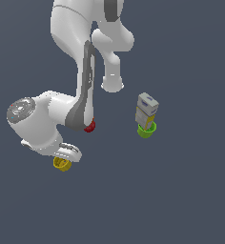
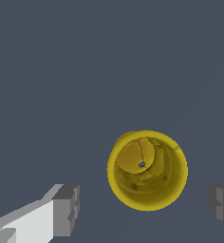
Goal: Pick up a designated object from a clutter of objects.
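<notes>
**Ana:** Cup first, since it sits furthest toward the exterior view's left: the yellow cup (image 1: 62, 164) stands upright on the tabletop (image 1: 190, 200), half hidden under the arm's wrist. The tool (image 1: 66, 153) hangs right over it.

**Ben:** And the tool's state? The exterior view hides that.

**Ana:** The wrist view settles it. The tool (image 2: 144, 206) is spread wide, one finger on each side of the yellow cup (image 2: 147, 170), neither touching it. It holds nothing.

**Ben:** Moving rightward, what comes next?

**Ana:** A red round piece (image 1: 89, 127) peeks out from behind the arm, near the middle. Further right, well apart from the yellow cup, a green cup (image 1: 147, 129) sits with a grey-white box (image 1: 146, 110) standing in it or just behind it; she cannot tell which.

**Ben:** So the neighbours will not interfere. What could go wrong?

**Ana:** The cup looks off-centre between the fingers, lying to one side of the line joining them. If the tool descends as it is, the pads could close on the curved edge of the wall instead of across its widest part, and the cup could squirt out or tip.

**Ben:** Anything else?

**Ana:** The wall tapers. A shallow grip near the rim may slide on lifting, and a finger landing on the rim would knock the cup over.
</notes>
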`<state>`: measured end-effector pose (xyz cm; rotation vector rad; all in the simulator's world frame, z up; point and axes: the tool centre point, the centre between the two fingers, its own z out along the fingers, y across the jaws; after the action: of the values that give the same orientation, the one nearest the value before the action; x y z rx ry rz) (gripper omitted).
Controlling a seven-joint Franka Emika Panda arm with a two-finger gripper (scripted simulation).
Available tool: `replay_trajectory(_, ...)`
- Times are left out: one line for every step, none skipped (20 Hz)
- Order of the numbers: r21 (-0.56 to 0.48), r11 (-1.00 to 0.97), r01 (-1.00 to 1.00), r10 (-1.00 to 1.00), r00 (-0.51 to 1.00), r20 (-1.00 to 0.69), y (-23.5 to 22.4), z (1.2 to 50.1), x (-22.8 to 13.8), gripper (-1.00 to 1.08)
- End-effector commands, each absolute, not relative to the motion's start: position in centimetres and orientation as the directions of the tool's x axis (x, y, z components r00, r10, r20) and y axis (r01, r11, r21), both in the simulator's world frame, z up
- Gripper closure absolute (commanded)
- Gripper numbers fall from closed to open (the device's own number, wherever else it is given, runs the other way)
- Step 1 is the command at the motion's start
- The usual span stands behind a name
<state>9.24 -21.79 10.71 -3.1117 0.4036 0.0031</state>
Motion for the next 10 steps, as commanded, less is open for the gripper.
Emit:
replay_trajectory(-0.001, -0.966, -0.260, -0.260, 0.966, 0.000, -22.50, 10.04, 9.31, -0.92)
replay_trajectory(-0.001, -0.965, -0.261, -0.261, 0.965, 0.000, -22.68, 9.87, 9.31, -0.92)
replay_trajectory(0.000, -0.965, -0.262, -0.262, 0.965, 0.000, -22.80, 9.75, 9.31, -0.92)
replay_trajectory(0.000, -0.965, -0.262, -0.262, 0.965, 0.000, -22.86, 9.68, 9.31, -0.92)
replay_trajectory(0.000, -0.965, -0.262, -0.262, 0.965, 0.000, -22.88, 9.65, 9.32, -0.92)
replay_trajectory(0.000, -0.965, -0.263, -0.263, 0.965, -0.001, -22.80, 9.74, 9.25, -0.92)
replay_trajectory(0.000, -0.965, -0.263, -0.263, 0.965, -0.001, -22.80, 9.70, 9.25, -0.92)
replay_trajectory(0.000, -0.965, -0.263, -0.263, 0.965, -0.001, -22.80, 9.58, 9.25, -0.92)
replay_trajectory(0.000, -0.965, -0.263, -0.263, 0.965, -0.001, -22.81, 9.38, 9.25, -0.92)
replay_trajectory(0.000, -0.965, -0.263, -0.263, 0.965, -0.001, -22.81, 9.11, 9.24, -0.92)
